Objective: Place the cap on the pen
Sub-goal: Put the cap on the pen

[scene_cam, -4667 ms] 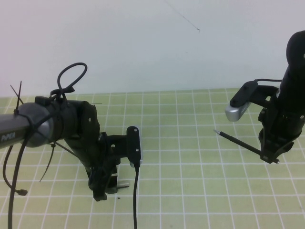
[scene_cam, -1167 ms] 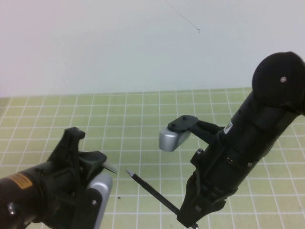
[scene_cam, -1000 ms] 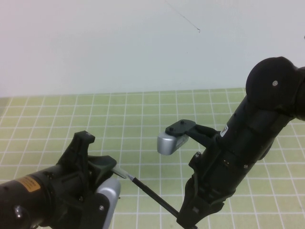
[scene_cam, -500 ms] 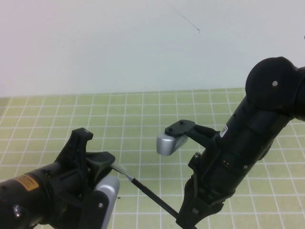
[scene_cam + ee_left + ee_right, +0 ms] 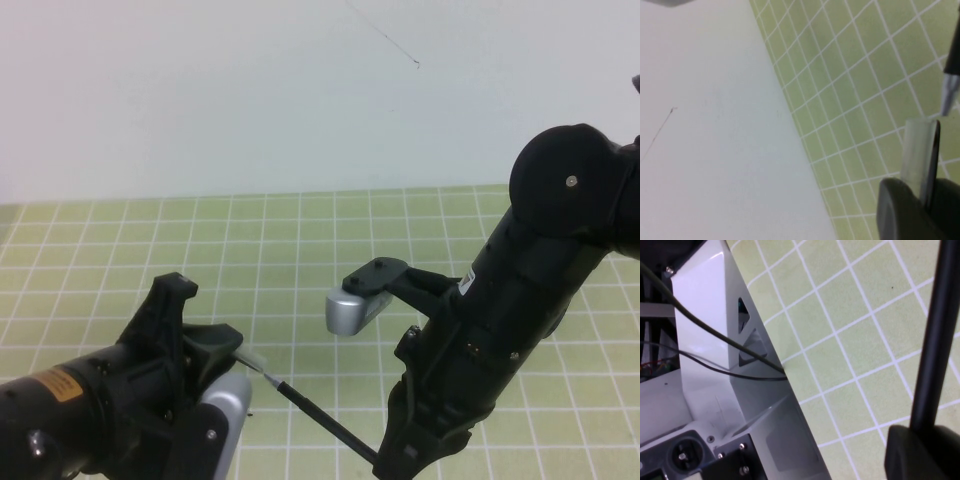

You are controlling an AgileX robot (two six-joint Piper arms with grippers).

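Observation:
The pen (image 5: 320,417) is a thin black stick with a silver tip (image 5: 268,378). It slants up to the left from my right gripper (image 5: 396,462), which is shut on its rear end low in the high view. My left gripper (image 5: 236,352) is shut on the clear cap (image 5: 248,360) with a black clip. In the left wrist view the cap (image 5: 919,157) sticks out from the fingers (image 5: 897,207), and the pen's tip (image 5: 949,92) sits right at the rim of its mouth, slightly off to one side. The right wrist view shows the shaft (image 5: 935,335) rising from the shut right gripper (image 5: 927,437).
A green mat with a white grid (image 5: 300,240) covers the table, with a pale wall (image 5: 300,90) behind. The right arm's silver wrist camera (image 5: 350,308) hangs above the pen. The robot's white base with cables (image 5: 735,385) fills one side of the right wrist view.
Over the last second the pen's tip closed the gap to the cap's mouth. Since half a second ago the right arm has leaned slightly left; both grips are unchanged.

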